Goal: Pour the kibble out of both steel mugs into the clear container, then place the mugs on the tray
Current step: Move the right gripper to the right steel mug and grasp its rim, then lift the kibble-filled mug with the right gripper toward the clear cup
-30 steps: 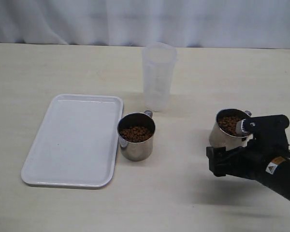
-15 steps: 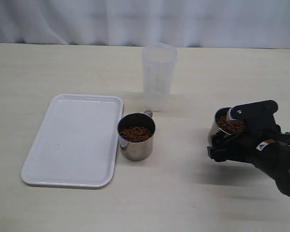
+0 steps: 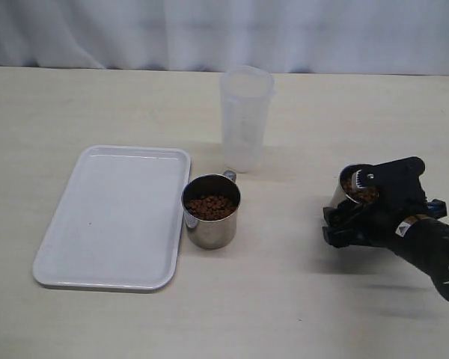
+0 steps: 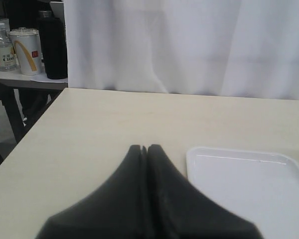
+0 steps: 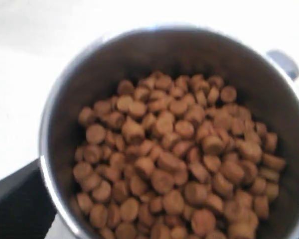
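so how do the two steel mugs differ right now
In the exterior view the left mug stands free, fully visible; the right mug is partly hidden by the right gripper. The left mug sits at the tray edge; the right mug sits well away. Both are upright and hold kibble.

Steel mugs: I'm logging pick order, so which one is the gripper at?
The mug far from the tray: the right gripper is at it. The other mug stands alone beside the tray.

The right gripper (image 3: 349,207) has closed on the right steel mug (image 3: 351,188).
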Tool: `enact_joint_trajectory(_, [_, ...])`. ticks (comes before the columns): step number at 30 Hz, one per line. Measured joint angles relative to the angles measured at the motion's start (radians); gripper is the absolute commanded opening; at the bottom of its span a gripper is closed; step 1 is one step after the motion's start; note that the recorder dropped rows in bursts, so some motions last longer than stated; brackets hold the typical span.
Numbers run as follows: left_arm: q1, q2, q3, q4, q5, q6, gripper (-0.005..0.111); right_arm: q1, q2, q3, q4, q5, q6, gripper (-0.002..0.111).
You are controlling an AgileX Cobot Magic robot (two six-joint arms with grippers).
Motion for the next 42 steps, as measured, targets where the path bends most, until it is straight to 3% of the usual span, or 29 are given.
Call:
enact_joint_trajectory(6, [0.000, 0.000, 0.000, 0.000, 0.000, 0.000, 0.000, -0.003, 0.072, -0.002, -0.013, -0.162, 0.074, 0.105])
enact_joint_trajectory(16, [0.000, 0.000, 0.000, 0.000, 0.000, 0.000, 0.000, -0.003, 0.078, -0.002, -0.020, -0.164, 0.103, 0.103])
enact_joint_trajectory(18, [0.000, 0.000, 0.000, 0.000, 0.000, 0.000, 0.000, -0.003, 0.077, -0.002, -0.020, -0.159, 0.103, 0.081])
enact_joint_trajectory(19, [0.000, 0.000, 0.000, 0.000, 0.000, 0.000, 0.000, -0.003, 0.076, -0.002, -0.020, -0.153, 0.103, 0.051])
enact_joint_trajectory(20, [0.000, 0.000, 0.000, 0.000, 0.000, 0.000, 0.000, -0.003, 0.075, -0.002, -0.024, -0.137, 0.103, 0.032])
enact_joint_trajectory(21, [0.000, 0.000, 0.000, 0.000, 0.000, 0.000, 0.000, -0.003, 0.075, -0.004, -0.020, -0.126, 0.101, 0.003])
enact_joint_trajectory(28, [0.000, 0.000, 0.000, 0.000, 0.000, 0.000, 0.000, -0.003, 0.060, -0.035, 0.018, -0.075, -0.019, 0.005])
enact_joint_trajectory(42, [0.000, 0.000, 0.000, 0.000, 0.000, 0.000, 0.000, -0.003, -0.207, -0.022, 0.026, -0.005, -0.070, 0.005])
